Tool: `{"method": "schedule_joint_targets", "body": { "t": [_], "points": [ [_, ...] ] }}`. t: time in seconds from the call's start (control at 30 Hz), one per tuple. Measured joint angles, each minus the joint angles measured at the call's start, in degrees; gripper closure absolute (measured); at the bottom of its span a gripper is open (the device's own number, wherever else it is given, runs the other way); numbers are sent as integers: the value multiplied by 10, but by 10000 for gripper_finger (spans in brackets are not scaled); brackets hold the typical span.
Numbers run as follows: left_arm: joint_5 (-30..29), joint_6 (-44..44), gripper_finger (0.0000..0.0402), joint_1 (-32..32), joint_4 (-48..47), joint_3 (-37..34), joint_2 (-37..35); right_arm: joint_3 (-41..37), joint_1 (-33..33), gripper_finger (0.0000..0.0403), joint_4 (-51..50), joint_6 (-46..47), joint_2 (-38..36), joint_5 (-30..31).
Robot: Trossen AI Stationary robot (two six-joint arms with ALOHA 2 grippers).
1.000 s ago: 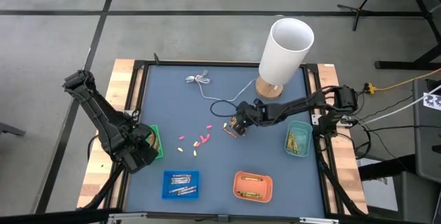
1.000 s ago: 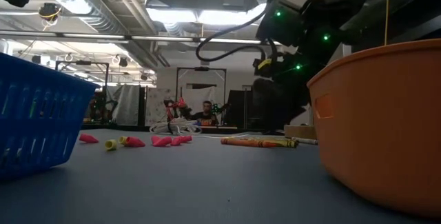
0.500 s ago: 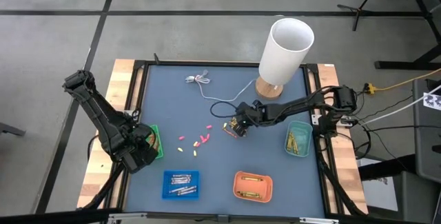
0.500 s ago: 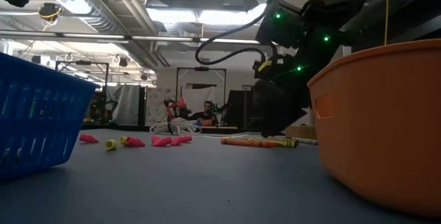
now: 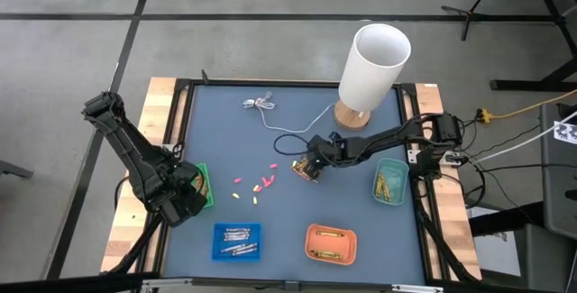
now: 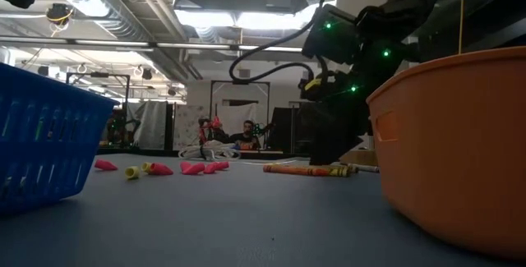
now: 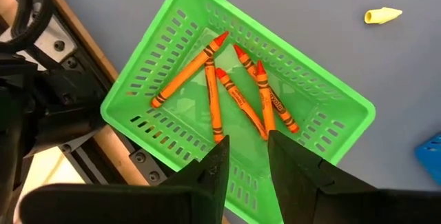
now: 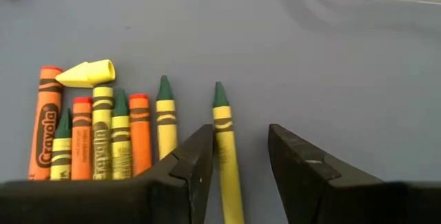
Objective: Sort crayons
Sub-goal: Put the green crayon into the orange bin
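From above, the left gripper (image 5: 187, 194) hides most of the green slotted plastic basket (image 7: 324, 114) at the table's left edge; its wrist view shows five orange crayons (image 7: 234, 96) lying inside, with the fingers parted and empty above them. That arm hangs well above the tabletop. Mid-table lie small loose pink and yellow pieces (image 5: 261, 185). The right arm reaches across to the centre, the right gripper (image 5: 309, 167) low over a row of orange and yellow-green wrapped crayons (image 8: 103, 138); its spread fingers straddle one yellow-green crayon with a green tip (image 8: 226, 155) without pinching it. A thin white cable (image 5: 261, 105) and a white cylinder (image 5: 374, 68) stand behind; blue (image 5: 236, 241), orange (image 5: 331, 243) and teal (image 5: 390, 180) baskets sit nearer.
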Motion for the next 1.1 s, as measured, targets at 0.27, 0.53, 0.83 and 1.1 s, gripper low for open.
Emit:
{"method": "schedule_joint_targets", "body": {
  "t": [0.27, 0.53, 0.83, 1.1],
  "points": [
    [-18, 0, 317, 0, 1, 0, 0, 0, 0, 334, 6, 0, 0, -5],
    [-189, 1, 316, 1, 8, 0, 0, 0, 0, 390, 5, -10, -1, -14],
    [-364, 124, 315, 1, 94, 0, 0, 33, 0, 393, -41, -20, -4, -91],
    [-417, 268, 315, 3, 189, 0, 0, 114, 0, 397, -119, -32, -8, -137]
  ]
}}
